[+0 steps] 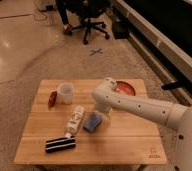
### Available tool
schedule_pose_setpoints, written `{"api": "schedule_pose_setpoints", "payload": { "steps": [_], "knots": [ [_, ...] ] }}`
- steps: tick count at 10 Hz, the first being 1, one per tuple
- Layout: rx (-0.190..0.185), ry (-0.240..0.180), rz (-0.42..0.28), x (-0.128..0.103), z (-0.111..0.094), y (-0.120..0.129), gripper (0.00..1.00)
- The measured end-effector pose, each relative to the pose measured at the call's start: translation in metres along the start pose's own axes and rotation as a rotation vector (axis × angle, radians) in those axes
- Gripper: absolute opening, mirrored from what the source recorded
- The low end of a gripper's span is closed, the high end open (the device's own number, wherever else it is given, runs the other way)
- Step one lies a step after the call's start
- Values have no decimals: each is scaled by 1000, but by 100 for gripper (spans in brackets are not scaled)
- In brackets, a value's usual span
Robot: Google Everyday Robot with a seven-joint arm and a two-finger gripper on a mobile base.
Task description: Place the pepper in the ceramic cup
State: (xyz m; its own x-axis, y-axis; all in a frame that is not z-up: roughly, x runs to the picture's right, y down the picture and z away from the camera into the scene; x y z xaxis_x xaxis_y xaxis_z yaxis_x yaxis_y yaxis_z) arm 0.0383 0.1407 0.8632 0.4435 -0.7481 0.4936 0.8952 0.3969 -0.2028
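While tool (103,119) over table (126,146), one pepper (52,98)

The light wooden table (134,145) has bare board across its front right part and along the back edge between the small white ceramic cup (65,93) and the white robot arm (139,107), which crosses the right half and partly hides the wide orange-red bowl (125,88). The gripper (103,118) hangs at the middle, just beside a blue pad (92,122). Left of that, a white labelled bottle (75,121) lying on its side and a black-and-white striped block (60,144) crowd the way to the cup, with the dark-red pepper (52,98) close against its left side.
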Motion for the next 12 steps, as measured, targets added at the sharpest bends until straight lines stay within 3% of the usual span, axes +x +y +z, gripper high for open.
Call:
{"api": "schedule_pose_setpoints", "payload": {
  "steps": [4,6,8,9,12],
  "knots": [
    [0,0,0,0,0,0,70],
    [-10,1,-34,-5,-2,-13,70],
    [-9,-2,-114,-20,-8,-49,70],
    [3,-5,-173,-33,-11,-79,70],
    [26,2,-270,-48,-21,-142,70]
  ]
}}
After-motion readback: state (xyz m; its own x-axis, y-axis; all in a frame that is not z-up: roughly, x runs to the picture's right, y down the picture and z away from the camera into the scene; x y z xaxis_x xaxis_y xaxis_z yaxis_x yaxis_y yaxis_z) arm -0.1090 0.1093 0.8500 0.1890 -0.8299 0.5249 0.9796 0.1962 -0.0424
